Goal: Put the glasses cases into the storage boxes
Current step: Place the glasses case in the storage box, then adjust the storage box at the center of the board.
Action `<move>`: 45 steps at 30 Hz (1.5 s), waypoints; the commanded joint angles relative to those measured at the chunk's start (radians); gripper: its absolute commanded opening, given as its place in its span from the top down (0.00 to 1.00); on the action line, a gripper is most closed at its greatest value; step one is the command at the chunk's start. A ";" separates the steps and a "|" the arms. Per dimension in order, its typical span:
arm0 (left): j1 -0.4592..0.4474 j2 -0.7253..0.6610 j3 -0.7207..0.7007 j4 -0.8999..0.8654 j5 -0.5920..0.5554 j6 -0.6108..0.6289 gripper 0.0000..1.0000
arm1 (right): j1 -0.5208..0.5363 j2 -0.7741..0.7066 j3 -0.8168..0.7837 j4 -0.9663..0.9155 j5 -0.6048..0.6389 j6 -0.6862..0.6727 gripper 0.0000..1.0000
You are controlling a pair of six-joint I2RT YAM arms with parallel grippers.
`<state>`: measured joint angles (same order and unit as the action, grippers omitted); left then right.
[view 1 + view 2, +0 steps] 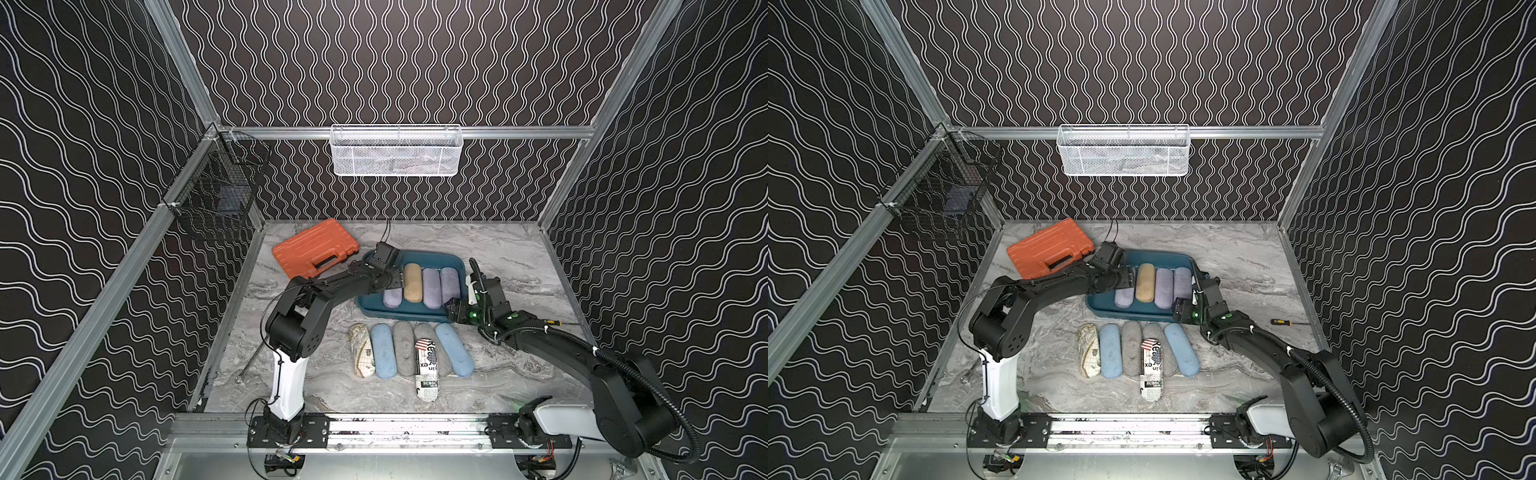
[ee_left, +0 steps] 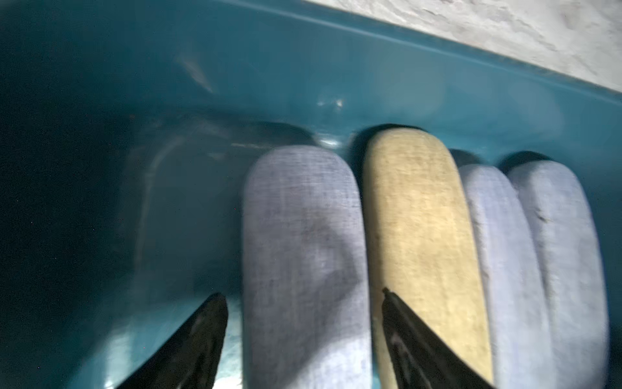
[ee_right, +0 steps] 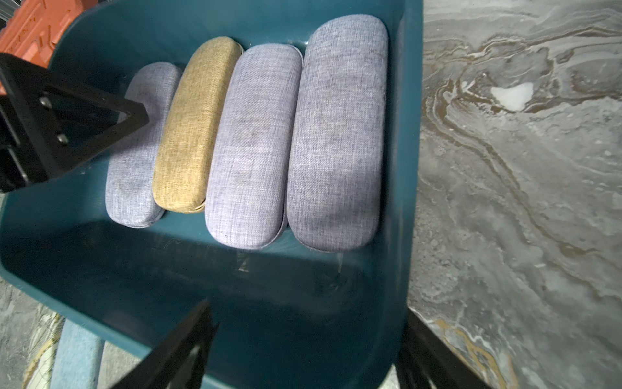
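2 grippers, both spread: left gripper (image 2: pixel 302 293) around lilac case (image 2: pixel 303 219), right gripper (image 3: pixel 307 306) at a tray (image 3: pixel 412 134) corner. Lift left straight up.

**Even light overhead, murk at the left wrist**

In both top views the tabletop (image 1: pixel 519 257) is lit evenly from above, with soft shadows under the arms (image 1: pixel 332 289). The left wrist view is dim and smeared with blur. There the teal tray (image 2: pixel 336 67) sinks into near black, with small glints on its wall. The right wrist view is brighter, crisp on the lilac cases (image 3: pixel 336 134) and soft on the right end effector (image 3: pixel 308 306).
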<state>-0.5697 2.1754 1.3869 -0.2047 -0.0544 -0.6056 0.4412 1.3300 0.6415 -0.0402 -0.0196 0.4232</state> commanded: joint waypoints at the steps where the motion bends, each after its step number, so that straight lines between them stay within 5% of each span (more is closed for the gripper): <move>1: -0.001 0.013 -0.003 0.077 0.070 -0.008 0.24 | 0.002 0.003 0.004 0.035 -0.024 0.004 0.18; 10: -0.001 0.011 -0.012 0.107 0.109 -0.015 0.23 | 0.002 0.001 0.000 0.037 -0.021 0.007 0.18; 25: 0.000 -0.215 -0.044 -0.010 -0.029 0.017 0.18 | 0.002 -0.006 -0.003 0.039 -0.020 0.009 0.18; 39: -0.014 -0.689 -0.444 -0.244 -0.163 -0.069 0.17 | 0.002 0.019 0.005 0.062 -0.064 0.012 0.18; 45: -0.054 -0.755 -0.598 -0.247 -0.135 -0.136 0.17 | 0.001 0.037 0.022 0.071 -0.101 0.013 0.19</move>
<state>-0.6117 1.4265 0.8268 -0.4580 -0.2028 -0.6895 0.4416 1.3628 0.6483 -0.0174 -0.0780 0.4305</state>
